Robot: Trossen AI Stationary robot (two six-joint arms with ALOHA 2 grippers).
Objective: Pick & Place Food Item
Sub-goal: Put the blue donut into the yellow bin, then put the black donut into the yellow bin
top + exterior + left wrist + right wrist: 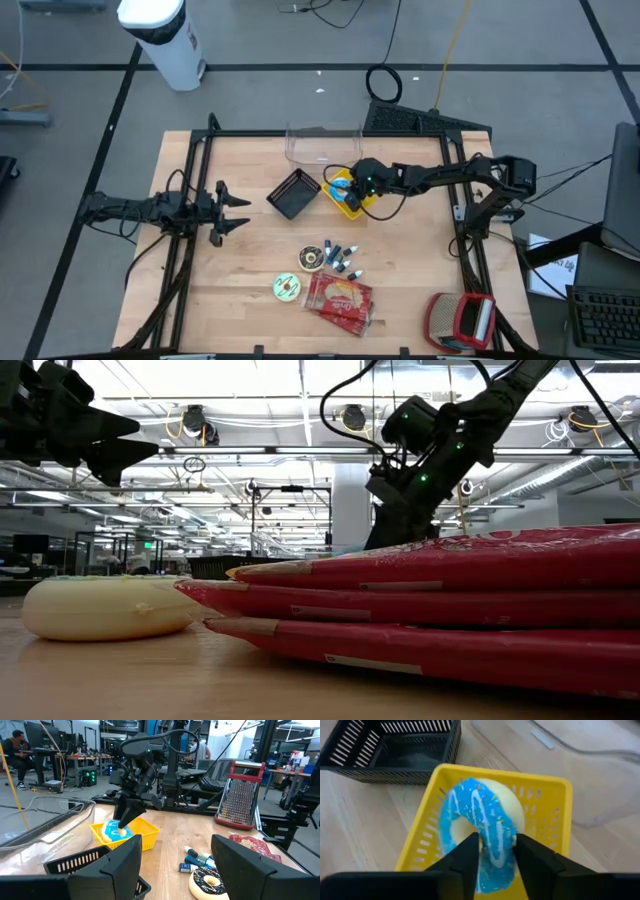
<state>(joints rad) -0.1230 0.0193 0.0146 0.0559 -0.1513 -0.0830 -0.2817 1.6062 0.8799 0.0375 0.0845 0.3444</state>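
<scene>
Overhead, we see the right tool [349,190] reached out over the yellow basket [345,194] near the middle of the surface [240,280], beside a black basket [294,193]; the left tool [232,211] waits well apart at the left edge with its fingers spread.

At surface level, red packets [450,600] hide the yellow basket, so that view adds little.

From the left wrist, we see the blue doughnut [116,831] lying in the yellow basket under the right tool.

From the right wrist, the doughnut's ring sits between the two fingers, which look parted around it and not pressing. We judge this to be the release step of placing. Next, we think the tool should widen fully and lift straight up, clear of the basket.
</scene>
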